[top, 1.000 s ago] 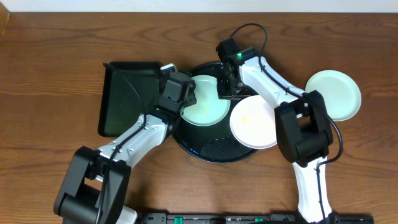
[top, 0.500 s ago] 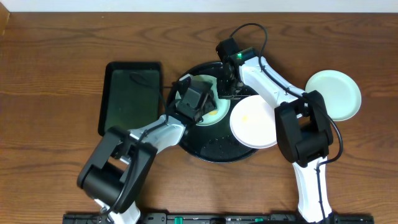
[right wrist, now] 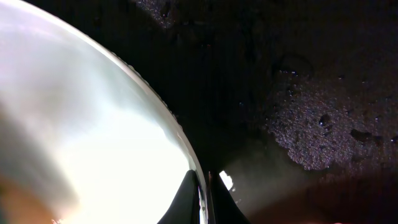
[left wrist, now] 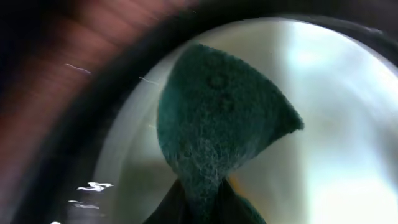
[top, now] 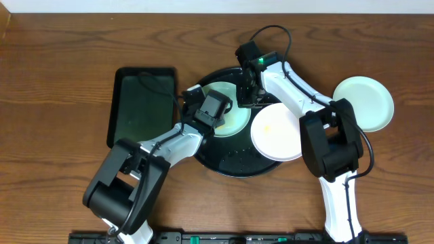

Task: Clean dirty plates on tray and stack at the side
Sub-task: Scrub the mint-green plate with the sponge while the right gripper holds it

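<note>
The round black tray (top: 224, 163) holds a mint plate (top: 234, 122) and a white plate (top: 274, 132) with a yellow smear, overhanging the tray's right rim. A second mint plate (top: 364, 102) lies on the wood to the right. My left gripper (top: 218, 116) is shut on the teal sponge (left wrist: 217, 124), pressed on the mint plate (left wrist: 323, 112) in the tray. My right gripper (top: 247, 95) is shut on that plate's rim (right wrist: 93, 143), fingers pinching its edge (right wrist: 200, 199) over the wet tray floor (right wrist: 298, 93).
A smaller rectangular black tray (top: 142, 102) lies left of the round tray. Bare brown tabletop (top: 54, 122) lies to the left and front.
My left gripper moved down onto the mint plate with the sponge, then shifted slightly over it. The right gripper stayed on the plate's rim.
</note>
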